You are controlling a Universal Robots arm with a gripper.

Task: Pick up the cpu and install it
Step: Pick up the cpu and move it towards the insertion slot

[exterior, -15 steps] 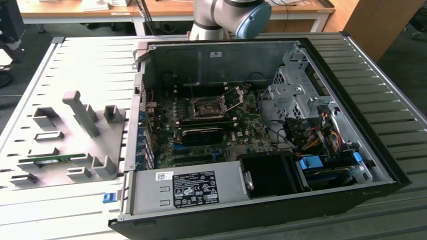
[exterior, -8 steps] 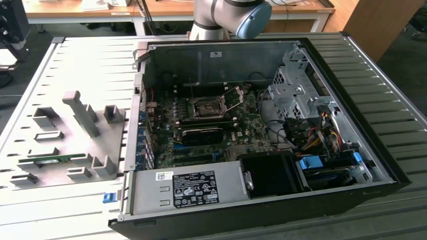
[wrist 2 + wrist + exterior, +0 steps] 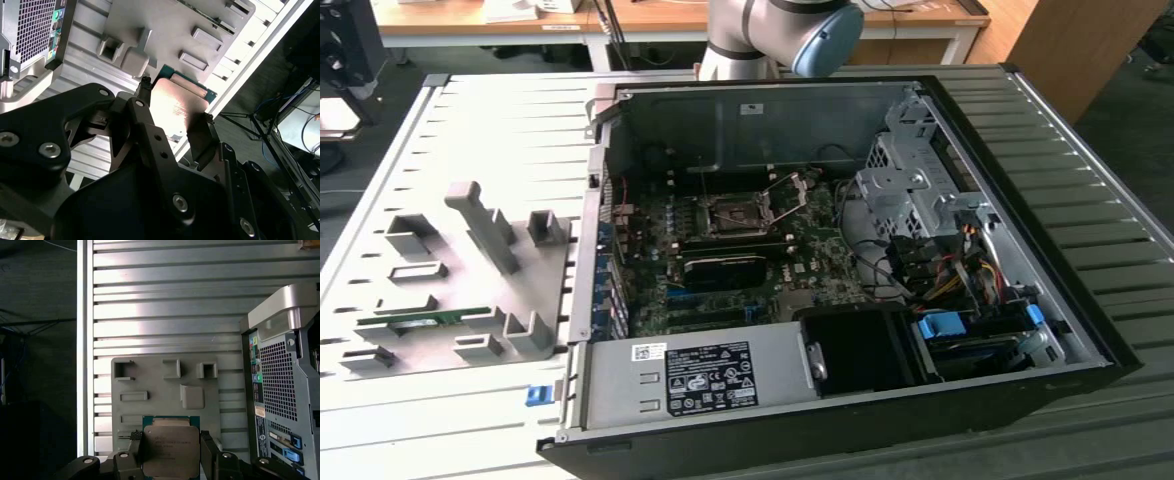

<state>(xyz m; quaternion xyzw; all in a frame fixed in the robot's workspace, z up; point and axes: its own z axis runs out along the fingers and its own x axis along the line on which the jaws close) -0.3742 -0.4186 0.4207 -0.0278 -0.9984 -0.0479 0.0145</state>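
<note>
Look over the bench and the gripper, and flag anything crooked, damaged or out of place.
Nothing stands out. In both wrist views the cpu sits square in the gripper, not skewed. In the exterior view the motherboard socket has its frame lifted open, which suits an install.

The exterior view looked down at a slant on the open case (image 3: pixel 761 130) and tray (image 3: pixel 507 140) on the table (image 3: pixel 1094 200), while both wrist views sat close behind the gripper (image 3: pixel 171 440), facing past the cpu (image 3: pixel 170 460) onto that same tray and case.
</note>
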